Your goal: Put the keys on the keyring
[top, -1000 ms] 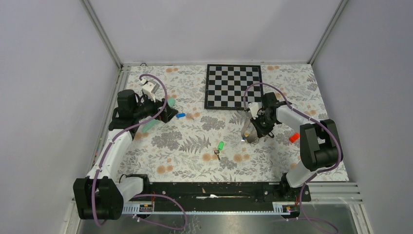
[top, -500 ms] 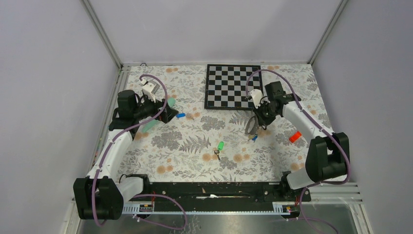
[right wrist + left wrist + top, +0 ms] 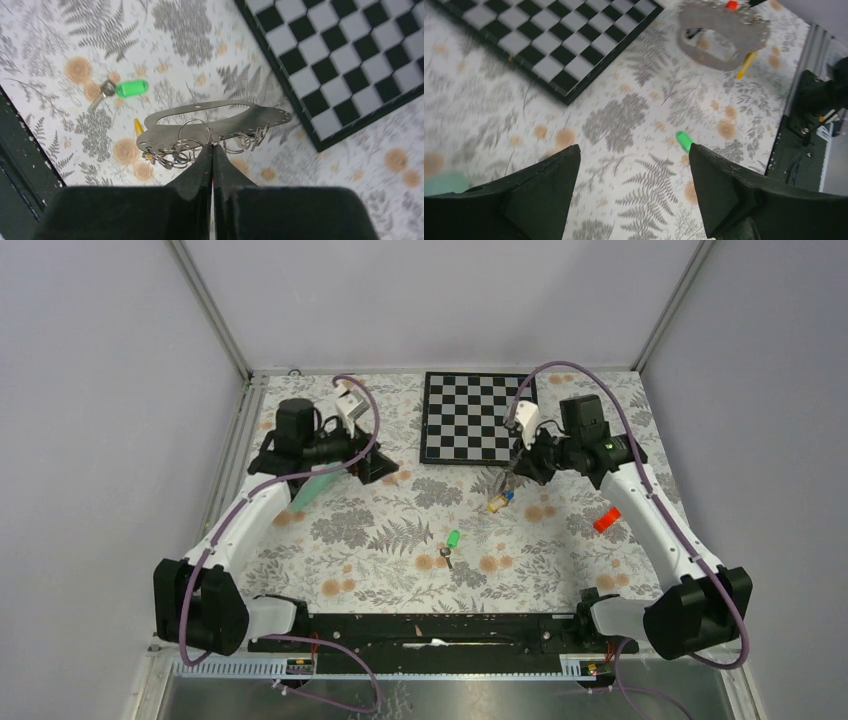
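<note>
My right gripper (image 3: 212, 146) is shut on the keyring (image 3: 215, 120), a flat silvery plate with an oval slot and several wire rings along its edge. It hangs above the table near the chessboard's front right corner (image 3: 497, 498). A yellow key (image 3: 138, 126) dangles from its rings. A green key (image 3: 453, 539) with a bare metal blade lies flat at mid-table, also in the right wrist view (image 3: 131, 88). My left gripper (image 3: 633, 147) is open and empty over the fern cloth. The green key (image 3: 683, 140) shows just beyond the tip of its right finger, and the keyring (image 3: 724, 30) hangs farther off.
A chessboard (image 3: 478, 418) lies at the back centre. An orange-red cylinder (image 3: 604, 519) sits at the right, under my right forearm. A long mint-green piece (image 3: 318, 485) lies under my left arm. A black rail (image 3: 430, 630) bounds the near edge.
The right arm has lifted the keyring and carried it back and left, toward the chessboard. The left arm has swung right and back, and its gripper now covers the spot where a blue key lay.
</note>
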`<state>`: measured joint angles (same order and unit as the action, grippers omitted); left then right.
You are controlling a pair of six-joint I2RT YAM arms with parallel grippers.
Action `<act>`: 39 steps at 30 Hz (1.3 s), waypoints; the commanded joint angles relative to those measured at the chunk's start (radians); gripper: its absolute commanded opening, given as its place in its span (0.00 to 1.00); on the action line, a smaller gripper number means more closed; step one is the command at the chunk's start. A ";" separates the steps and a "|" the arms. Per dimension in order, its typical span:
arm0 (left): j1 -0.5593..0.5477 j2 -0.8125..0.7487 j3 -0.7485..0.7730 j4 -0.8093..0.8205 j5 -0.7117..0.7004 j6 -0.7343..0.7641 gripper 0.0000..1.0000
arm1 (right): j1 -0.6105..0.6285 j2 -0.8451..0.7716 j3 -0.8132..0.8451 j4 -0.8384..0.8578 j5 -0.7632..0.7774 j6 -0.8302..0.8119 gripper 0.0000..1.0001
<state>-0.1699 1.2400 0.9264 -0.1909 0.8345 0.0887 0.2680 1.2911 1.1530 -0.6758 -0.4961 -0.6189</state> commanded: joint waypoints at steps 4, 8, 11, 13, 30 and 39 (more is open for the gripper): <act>-0.182 0.108 0.305 -0.069 0.088 0.092 0.83 | 0.028 -0.016 0.135 0.073 -0.201 -0.038 0.00; -0.281 0.174 0.415 -0.061 0.077 0.026 0.76 | 0.036 -0.003 0.150 0.103 -0.298 0.013 0.00; -0.362 0.224 0.449 -0.034 0.044 -0.038 0.67 | 0.036 -0.005 0.133 0.157 -0.385 0.088 0.00; -0.414 0.253 0.454 -0.018 0.010 -0.070 0.60 | 0.036 -0.009 0.115 0.197 -0.408 0.138 0.00; -0.514 0.383 0.449 0.163 0.097 -0.232 0.20 | 0.036 -0.048 -0.012 0.313 -0.356 0.246 0.00; -0.596 0.356 0.480 -0.112 0.086 0.215 0.07 | 0.036 -0.038 -0.029 0.342 -0.322 0.274 0.00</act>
<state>-0.7177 1.6318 1.3499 -0.1677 0.8867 0.0410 0.2989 1.2762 1.1233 -0.3977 -0.8474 -0.3634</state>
